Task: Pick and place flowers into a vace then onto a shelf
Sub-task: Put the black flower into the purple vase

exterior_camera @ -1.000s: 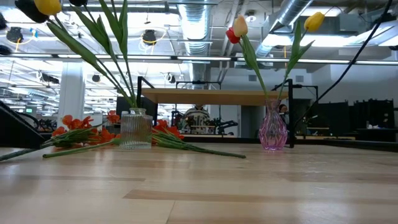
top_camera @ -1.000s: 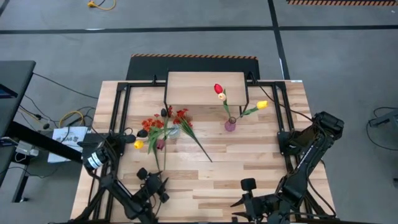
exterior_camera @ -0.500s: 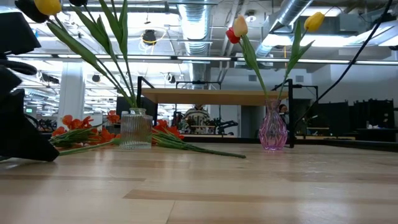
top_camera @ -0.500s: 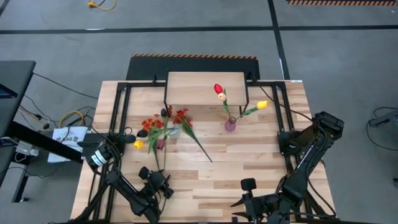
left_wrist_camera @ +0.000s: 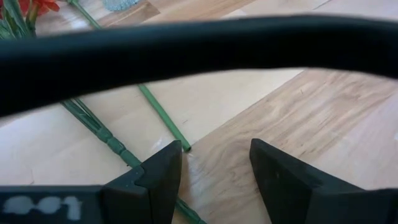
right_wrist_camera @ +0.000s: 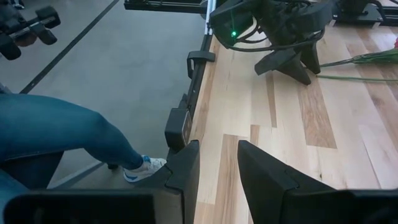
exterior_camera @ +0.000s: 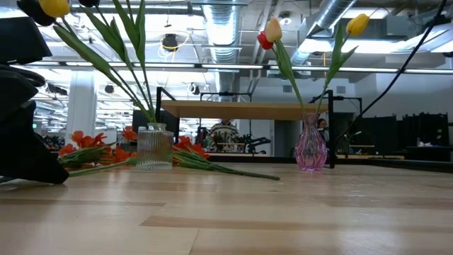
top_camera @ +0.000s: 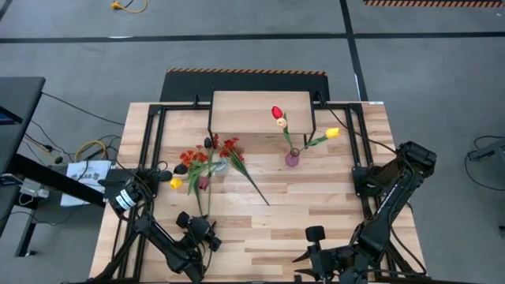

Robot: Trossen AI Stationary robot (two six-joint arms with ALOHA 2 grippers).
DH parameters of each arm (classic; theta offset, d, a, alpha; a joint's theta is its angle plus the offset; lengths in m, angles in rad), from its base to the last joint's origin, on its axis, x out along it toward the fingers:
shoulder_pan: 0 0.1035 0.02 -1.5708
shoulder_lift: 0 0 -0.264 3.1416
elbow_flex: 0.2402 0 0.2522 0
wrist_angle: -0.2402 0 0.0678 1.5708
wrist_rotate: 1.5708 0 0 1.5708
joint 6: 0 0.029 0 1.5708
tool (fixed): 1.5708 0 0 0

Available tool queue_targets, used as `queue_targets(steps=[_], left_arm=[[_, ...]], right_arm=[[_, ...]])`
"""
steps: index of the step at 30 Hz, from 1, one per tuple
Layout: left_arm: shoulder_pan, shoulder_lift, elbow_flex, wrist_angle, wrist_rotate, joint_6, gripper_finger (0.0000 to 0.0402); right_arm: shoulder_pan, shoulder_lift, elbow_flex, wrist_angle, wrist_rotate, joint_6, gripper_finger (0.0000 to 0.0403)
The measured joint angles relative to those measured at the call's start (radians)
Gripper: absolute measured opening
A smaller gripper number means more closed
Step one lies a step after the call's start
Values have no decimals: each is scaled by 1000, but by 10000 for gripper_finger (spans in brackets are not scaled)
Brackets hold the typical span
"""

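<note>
Hovering low over the lower left of the wooden table (top_camera: 316, 193), the left gripper (left_wrist_camera: 214, 168) is standing parted and empty, its fingers (left_wrist_camera: 163, 174) straddling bare wood with the cut end of a loose green stem (left_wrist_camera: 163, 118) lying just beside one fingertip. That stem's long axis is running diagonally away from the gripper toward the clear ribbed vase (exterior_camera: 154, 147) and the heap of red-orange blossoms (top_camera: 207, 155) at centre left of the high view, so a grasp would probably call for a short shift across the stem's end rather than along it. More loose stems (left_wrist_camera: 93, 127) are lying close by, and it is hard to tell which bloom each belongs to.

The left arm is clearly the nearer one. The right gripper (right_wrist_camera: 214, 165) is waiting at the bottom edge of the table, right of centre, fingers apart and holding nothing.

A pink vase (top_camera: 292, 159) with a red tulip (top_camera: 277, 113) and a yellow tulip (top_camera: 332, 132) is standing on the table just in front of the shelf (top_camera: 260, 110), at upper centre, not yet on it.
</note>
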Motion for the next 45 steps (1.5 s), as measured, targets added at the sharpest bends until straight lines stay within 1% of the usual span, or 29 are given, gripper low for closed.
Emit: queue_targets(steps=[7, 13, 20, 33, 36, 42, 45], left_arm=[[0, 4, -1, -19, -33, -39, 183], [7, 6, -2, -50, -42, -68, 183], [38, 6, -2, -48, -46, -81, 183], [47, 3, 0, -64, 17, -104, 179], [47, 2, 0, -81, 31, -124, 157], [47, 2, 0, -87, 49, -129, 77], [46, 2, 0, -85, 56, -130, 48]], right_arm=[[0, 0, 0, 0, 0, 0, 102], [0, 0, 0, -10, -3, 0, 102], [0, 0, 0, -50, -54, 0, 102], [2, 0, 0, -59, -76, 0, 102], [1, 0, 0, -58, -76, 0, 102], [1, 0, 0, -58, -76, 0, 102], [1, 0, 0, -58, -76, 0, 102]])
